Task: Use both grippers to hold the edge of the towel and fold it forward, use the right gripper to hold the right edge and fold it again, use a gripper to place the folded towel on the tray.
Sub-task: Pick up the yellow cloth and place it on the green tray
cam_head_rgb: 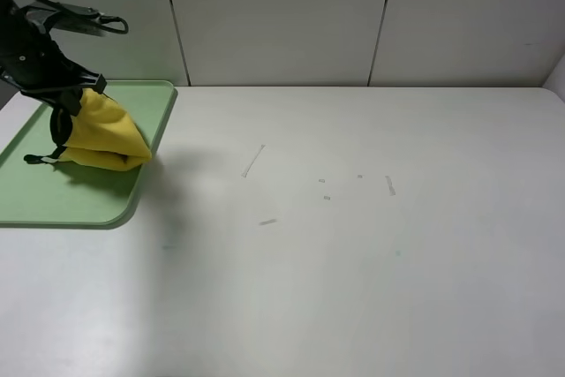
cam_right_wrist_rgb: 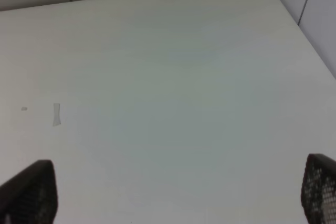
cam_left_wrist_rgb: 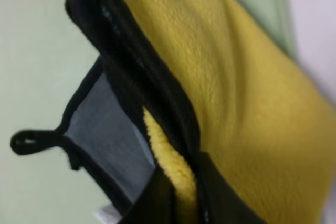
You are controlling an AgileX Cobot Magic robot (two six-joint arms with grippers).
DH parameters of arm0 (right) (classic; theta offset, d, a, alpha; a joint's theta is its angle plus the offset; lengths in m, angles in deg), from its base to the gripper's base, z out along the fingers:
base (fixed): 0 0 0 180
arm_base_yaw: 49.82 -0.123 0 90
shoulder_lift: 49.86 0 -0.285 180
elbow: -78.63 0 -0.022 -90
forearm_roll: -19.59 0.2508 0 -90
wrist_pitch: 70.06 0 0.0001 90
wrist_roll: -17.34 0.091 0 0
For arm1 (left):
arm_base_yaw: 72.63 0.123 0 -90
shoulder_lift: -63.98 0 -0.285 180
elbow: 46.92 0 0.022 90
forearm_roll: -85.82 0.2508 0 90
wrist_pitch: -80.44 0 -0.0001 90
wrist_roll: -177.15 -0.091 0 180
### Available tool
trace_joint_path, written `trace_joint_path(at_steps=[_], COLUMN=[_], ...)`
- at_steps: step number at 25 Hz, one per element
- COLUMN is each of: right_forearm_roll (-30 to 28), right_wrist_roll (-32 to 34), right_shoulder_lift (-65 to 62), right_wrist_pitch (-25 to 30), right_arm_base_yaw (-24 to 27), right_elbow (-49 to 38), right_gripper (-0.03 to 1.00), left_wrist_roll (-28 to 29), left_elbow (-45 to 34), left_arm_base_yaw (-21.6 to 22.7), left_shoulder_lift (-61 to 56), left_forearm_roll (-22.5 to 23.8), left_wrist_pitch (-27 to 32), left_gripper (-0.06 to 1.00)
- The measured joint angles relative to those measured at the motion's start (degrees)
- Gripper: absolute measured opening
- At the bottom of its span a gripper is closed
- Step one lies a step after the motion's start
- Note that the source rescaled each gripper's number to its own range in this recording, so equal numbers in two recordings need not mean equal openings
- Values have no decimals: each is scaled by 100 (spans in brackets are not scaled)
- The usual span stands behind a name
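Far left, the pale green rectangular plastic tray (cam_head_rgb: 132, 200) sits at the left edge of the white surface (cam_head_rgb: 353, 245), its near-left part cut off by the frame, its right rim and rounded near corner in plain sight. The tray's near half is bare green, so there's room there; its back rim runs close to the wall panels.

My left gripper (cam_head_rgb: 60, 125) is over the tray's back half, clamped tight on the bright yellow plush folded towel (cam_head_rgb: 104, 137). In the left wrist view my dark fingers (cam_left_wrist_rgb: 157, 203) pinch the bunched layers where the thin black piping edge of the towel (cam_left_wrist_rgb: 147, 77) stacks up, grey underside showing beside it. The small black corner loop (cam_head_rgb: 35, 159) sticks out to the left over the green.

The towel is a wedge-shaped bundle, long axis running left to right across the tray, its rounded folded end pointing right toward the tray's right rim. Whether its bottom rests on the tray I can't tell.

Moving right: wide stretch of surface with a few faint scuff marks, plenty of room.

My right gripper (cam_right_wrist_rgb: 173, 195) faces that stretch from out of the head camera's view, jaws spread wide, holding nothing.
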State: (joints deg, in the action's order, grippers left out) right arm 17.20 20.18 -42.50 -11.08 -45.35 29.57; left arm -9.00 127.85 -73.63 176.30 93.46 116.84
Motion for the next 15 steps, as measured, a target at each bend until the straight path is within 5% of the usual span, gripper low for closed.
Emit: trace_joint_path(at_steps=[15], right_forearm_roll=[0], right_wrist_roll=[0], right_shoulder_lift=[0], right_wrist_pitch=[-5], right_arm_base_yaw=[0], right_elbow=[0], right_gripper=[100], left_wrist_roll=[-5], left_elbow=[-547], left_arm_base_yaw=[421], left_shoulder_lift=[-5], left_forearm_roll=[-12], left_wrist_pitch=[-178], left_gripper=[5])
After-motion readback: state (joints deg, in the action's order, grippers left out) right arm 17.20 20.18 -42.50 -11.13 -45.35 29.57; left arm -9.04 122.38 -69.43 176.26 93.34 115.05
